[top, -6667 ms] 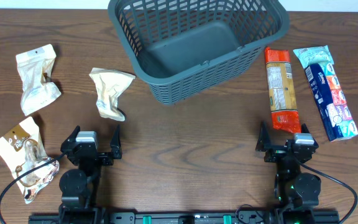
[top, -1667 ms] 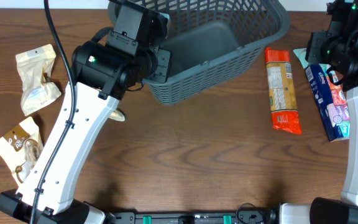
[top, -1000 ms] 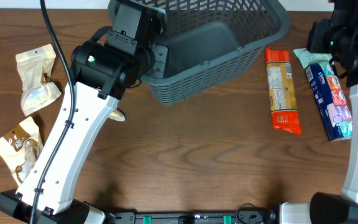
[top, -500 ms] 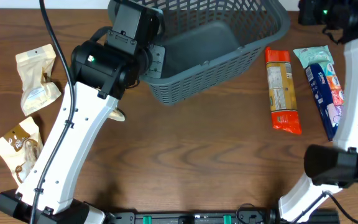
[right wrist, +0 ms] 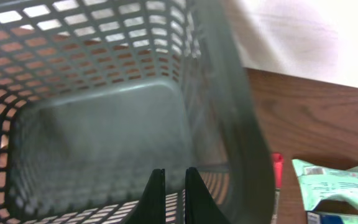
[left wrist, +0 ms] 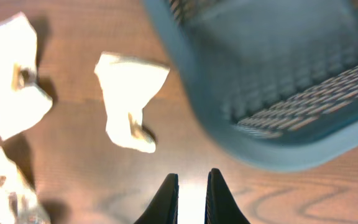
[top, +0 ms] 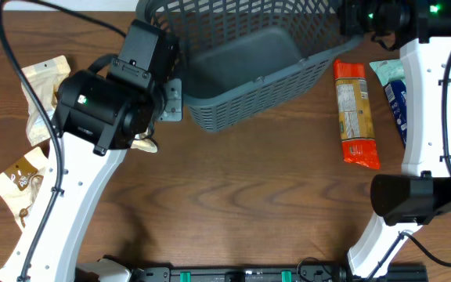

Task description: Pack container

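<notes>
The container [top: 257,98] stands mouth-up at the far middle of the bench [top: 241,196]. Its long axis runs from the left claw's side towards the right claw's, skewed so that the right end lies farther back. Its far rim is cut off by the top edge of the overhead view. The left arm covers its left end and the right arm covers its far right corner.

The left claw [left wrist: 192,174] is narrowed to a slit with nothing between its fingers. It hangs outside the container's near-left corner. The container wall [left wrist: 260,149] curves ahead and to the claw's right, and that whole view is blurred. A cream pouch [left wrist: 129,99] lies ahead and to the claw's left, apart from the wall. A second pouch [left wrist: 14,81] lies farther left, and a third [left wrist: 5,193] is cut off at the corner.

The right claw [right wrist: 174,171] is also closed to a slit and empty. It is poised above the container's solid floor [right wrist: 104,137], and the right-hand lattice wall [right wrist: 241,124] rises close on its right. Beyond that wall lies an orange packet [top: 355,113], just beside the container; whether they touch cannot be told. Farther right, a teal-and-blue packet [top: 402,86] is partly hidden by the right arm.

Bare bench lies open on the near side of the container, between the two arms.
</notes>
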`<action>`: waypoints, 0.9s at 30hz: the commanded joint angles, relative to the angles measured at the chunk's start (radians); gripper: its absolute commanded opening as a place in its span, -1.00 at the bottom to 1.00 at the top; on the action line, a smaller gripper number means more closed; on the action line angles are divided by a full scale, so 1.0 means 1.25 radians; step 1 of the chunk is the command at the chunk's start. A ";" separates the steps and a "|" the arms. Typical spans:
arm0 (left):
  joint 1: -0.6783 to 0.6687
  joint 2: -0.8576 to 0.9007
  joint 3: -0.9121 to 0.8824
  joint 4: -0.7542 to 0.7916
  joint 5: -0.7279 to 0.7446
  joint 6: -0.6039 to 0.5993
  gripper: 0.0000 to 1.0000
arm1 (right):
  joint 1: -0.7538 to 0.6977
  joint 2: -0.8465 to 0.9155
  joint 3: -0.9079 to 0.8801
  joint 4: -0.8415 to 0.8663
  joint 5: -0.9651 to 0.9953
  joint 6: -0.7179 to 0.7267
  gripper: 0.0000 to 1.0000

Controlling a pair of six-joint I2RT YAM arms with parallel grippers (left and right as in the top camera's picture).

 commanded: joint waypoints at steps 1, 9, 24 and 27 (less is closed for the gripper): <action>-0.020 0.001 0.011 -0.020 -0.005 -0.094 -0.88 | 0.012 0.015 0.023 -0.013 -0.002 -0.014 -0.97; -0.122 0.003 0.010 -0.004 -0.006 -0.122 -0.89 | 0.012 0.035 0.023 -0.056 0.013 -0.029 -0.97; -0.154 0.016 -0.095 0.004 0.012 -0.168 -0.88 | 0.012 0.056 0.019 -0.086 0.015 -0.048 -0.98; -0.154 0.028 -0.121 0.015 0.013 -0.168 -0.89 | 0.012 0.056 0.019 -0.086 0.015 -0.048 -0.97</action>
